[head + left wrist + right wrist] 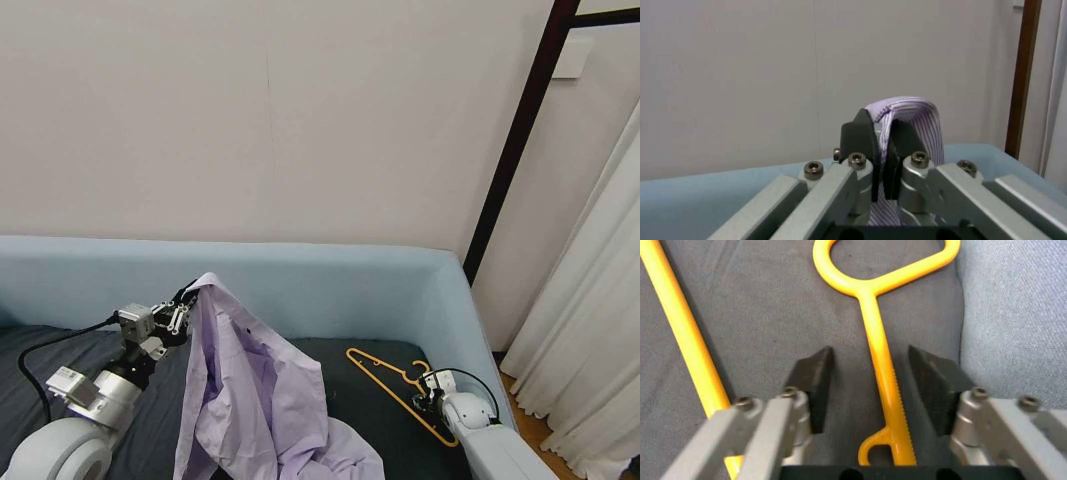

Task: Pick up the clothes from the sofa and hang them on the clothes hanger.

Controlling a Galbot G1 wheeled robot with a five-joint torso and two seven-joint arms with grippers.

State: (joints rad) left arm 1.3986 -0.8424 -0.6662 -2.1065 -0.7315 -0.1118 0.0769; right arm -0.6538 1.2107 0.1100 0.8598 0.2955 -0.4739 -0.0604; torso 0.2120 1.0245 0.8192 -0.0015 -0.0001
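Head view: shirt [250, 400] in left pincer [189, 298]

Shirt [250, 390] left, hanger [875, 320] right on the sofa [340, 285].
Shirt's top hung from the left end effector [192, 298]; right end effector [870, 370] straddled the hanger's shoulder.

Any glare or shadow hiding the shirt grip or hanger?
Head view: even light, no glare on shirt. Left wrist view: left gripper, shut on shirt, evenly lit. Right wrist view: soft shadows beside hanger, plain between open right gripper.

head: high, facing down | wrists: close-up, left level, right downward | shared: sofa [330, 275]
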